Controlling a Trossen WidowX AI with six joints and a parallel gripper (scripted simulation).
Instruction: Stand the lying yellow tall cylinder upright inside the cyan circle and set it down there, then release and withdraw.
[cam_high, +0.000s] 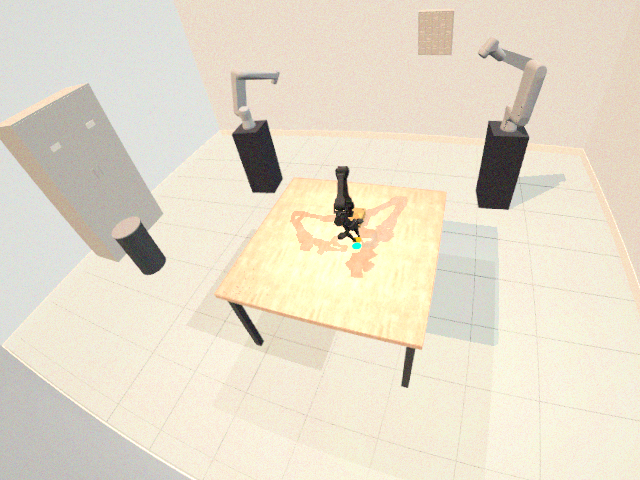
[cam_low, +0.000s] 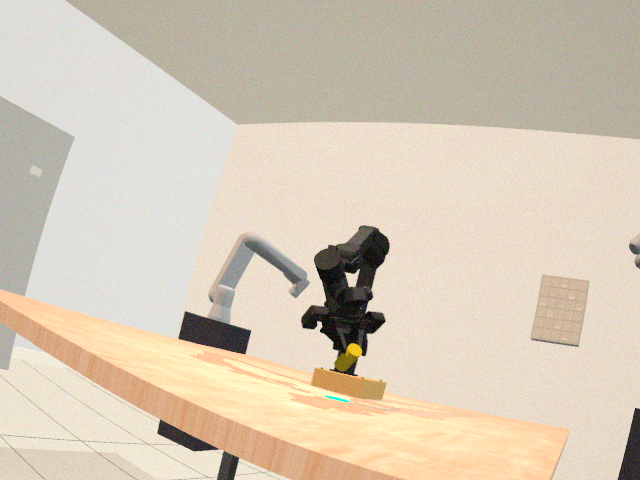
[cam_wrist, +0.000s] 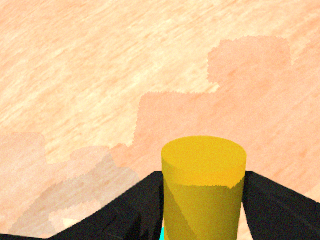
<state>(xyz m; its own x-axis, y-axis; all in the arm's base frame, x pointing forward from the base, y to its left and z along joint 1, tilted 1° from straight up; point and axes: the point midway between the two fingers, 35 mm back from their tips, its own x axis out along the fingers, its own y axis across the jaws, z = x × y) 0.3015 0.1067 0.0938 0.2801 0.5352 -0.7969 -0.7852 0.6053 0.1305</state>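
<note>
We hold the yellow tall cylinder (cam_low: 347, 357) tight in our black gripper (cam_low: 347, 349). It is tilted in the air above the wooden table (cam_low: 155, 372), near the middle. The flat cyan circle (cam_low: 337, 398) lies just below it.

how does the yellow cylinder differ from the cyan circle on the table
The yellow tall cylinder is a solid body, held tilted above the wooden table in the black claw; the flat cyan circle is only a mark lying on the tabletop. The cylinder is off the surface, and the circle has nothing standing on it. Both show round outlines.
</note>
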